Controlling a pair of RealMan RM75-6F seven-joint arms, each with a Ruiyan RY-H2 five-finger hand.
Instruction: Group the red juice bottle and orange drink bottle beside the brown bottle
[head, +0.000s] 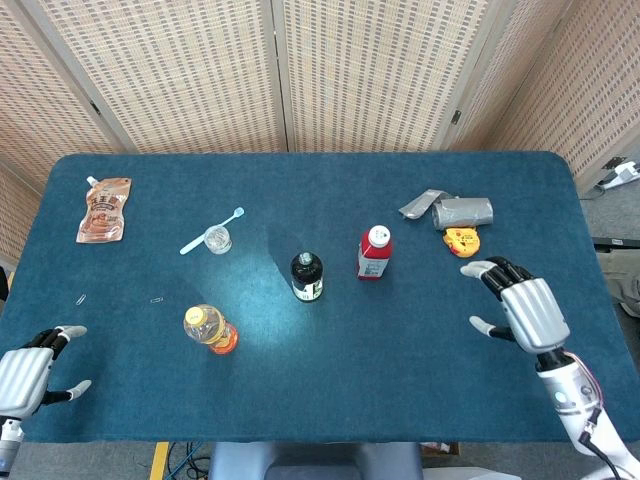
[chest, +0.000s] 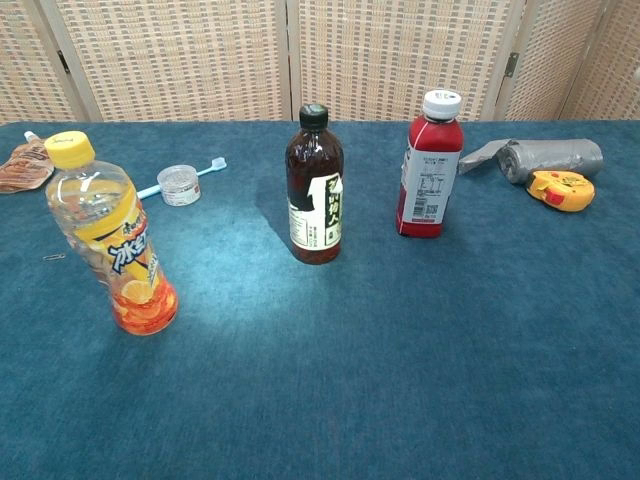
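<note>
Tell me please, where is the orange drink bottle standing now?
In the head view the orange drink bottle stands upright at the front left of the table, apart from the brown bottle to its right, with no hand touching it.

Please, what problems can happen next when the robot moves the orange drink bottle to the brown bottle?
1. The orange drink bottle is tall and upright; a sideways push from the left hand could tip it.
2. Set down too close, it might knock the brown bottle, also upright.
3. The red juice bottle stands slightly apart, so the grouping may look incomplete.
</note>
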